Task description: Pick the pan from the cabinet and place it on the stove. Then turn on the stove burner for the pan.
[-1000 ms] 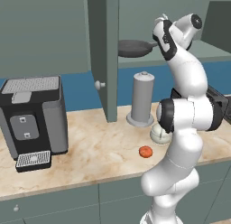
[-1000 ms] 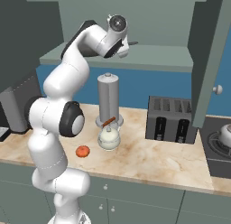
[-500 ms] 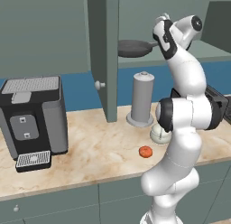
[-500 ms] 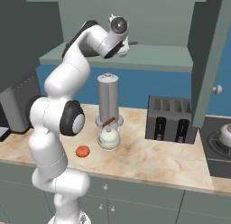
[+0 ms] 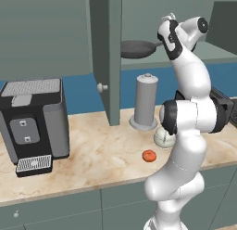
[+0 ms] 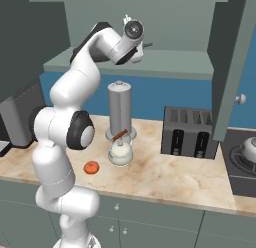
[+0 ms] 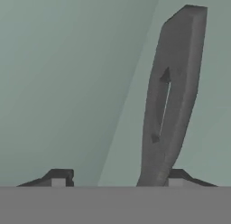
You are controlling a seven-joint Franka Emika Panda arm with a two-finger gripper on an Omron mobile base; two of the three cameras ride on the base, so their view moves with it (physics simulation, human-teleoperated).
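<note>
The dark pan lies on the bottom shelf of the open grey-green cabinet, its long handle pointing right toward my hand. My gripper is raised to shelf height at the end of that handle, also seen from the other side as gripper. In the hand view the slotted handle stands between the jaws of the gripper, close to the right fingertip, with a wide gap to the left fingertip. The jaws are open and not clamped. The black stove is at the far right.
A shiny kettle sits on the stove. On the counter stand a toaster, a tall grey canister, a small pale round jar, a red tomato and a coffee machine. An open cabinet door hangs over the toaster.
The arm has stayed at the pan's handle. The jaws stand somewhat narrower around the handle than before. The pan has tilted slightly.
</note>
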